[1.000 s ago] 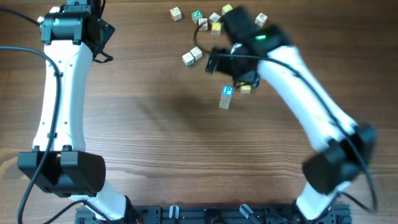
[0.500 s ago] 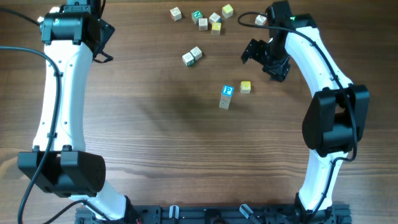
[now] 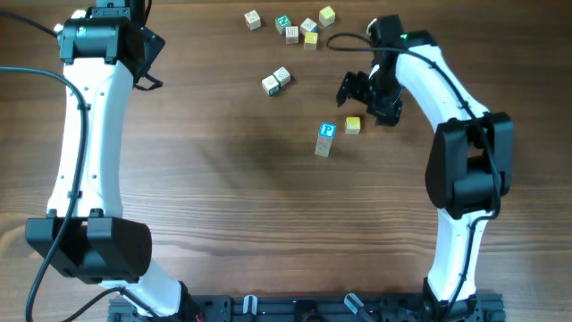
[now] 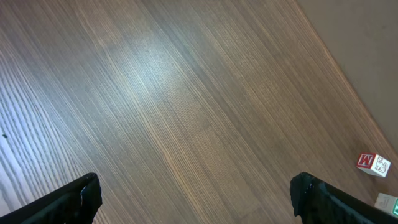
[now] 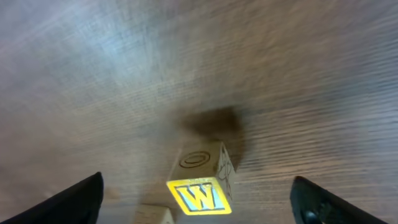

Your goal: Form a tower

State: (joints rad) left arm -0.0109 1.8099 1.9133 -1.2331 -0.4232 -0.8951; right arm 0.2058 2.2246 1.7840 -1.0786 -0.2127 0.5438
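The tower (image 3: 324,141) is a short upright stack of pale cubes with a blue P face on top, standing mid-table. Just right of it lies a single yellow cube (image 3: 353,125). In the right wrist view this cube (image 5: 202,185) shows a yellow W face. My right gripper (image 3: 367,98) hovers just beyond it, open. The cube sits between the spread fingers (image 5: 73,200) of the right gripper (image 5: 199,210), untouched. My left gripper (image 3: 148,55) is far off at the back left, and the left gripper (image 4: 198,202) is open over bare wood.
Several loose cubes (image 3: 298,27) lie scattered at the back, with two more (image 3: 276,80) left of the right gripper. A red M cube (image 4: 373,163) shows near the table's edge in the left wrist view. A black cable (image 3: 344,38) loops by the right arm.
My right arm swung away to the right from over the tower, then came back left to hover by the yellow cube. The left arm, tower and cubes have not moved.
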